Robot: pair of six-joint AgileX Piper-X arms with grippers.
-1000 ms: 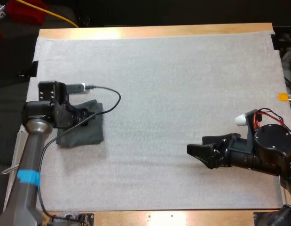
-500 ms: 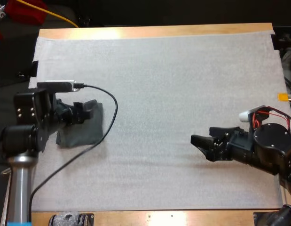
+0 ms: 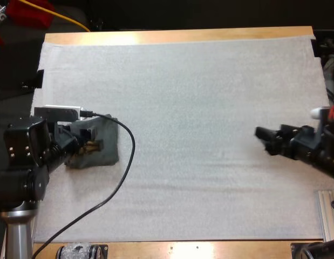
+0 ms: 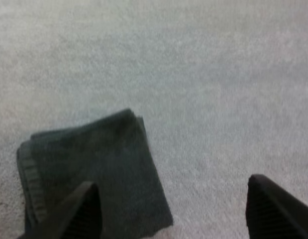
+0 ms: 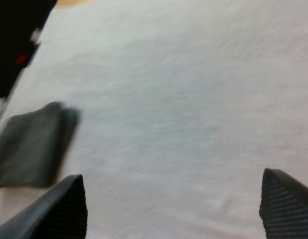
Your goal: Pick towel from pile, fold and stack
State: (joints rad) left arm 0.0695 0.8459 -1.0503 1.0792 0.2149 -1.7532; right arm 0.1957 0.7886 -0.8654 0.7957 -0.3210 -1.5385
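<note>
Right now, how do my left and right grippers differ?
The left gripper hangs over the folded towel; the right gripper hangs over bare mat, well away from it. The left gripper is near the mat's left edge, pointing right; the right gripper is near its right edge, pointing left. Both stand open, holding nothing.

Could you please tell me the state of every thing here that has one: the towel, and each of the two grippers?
folded towel: folded into a square, lying flat on the white mat, not gripped.
left gripper: jaws open, over the towel, closed on nothing.
right gripper: jaws open, holding nothing, over bare mat away from the towel.
</note>
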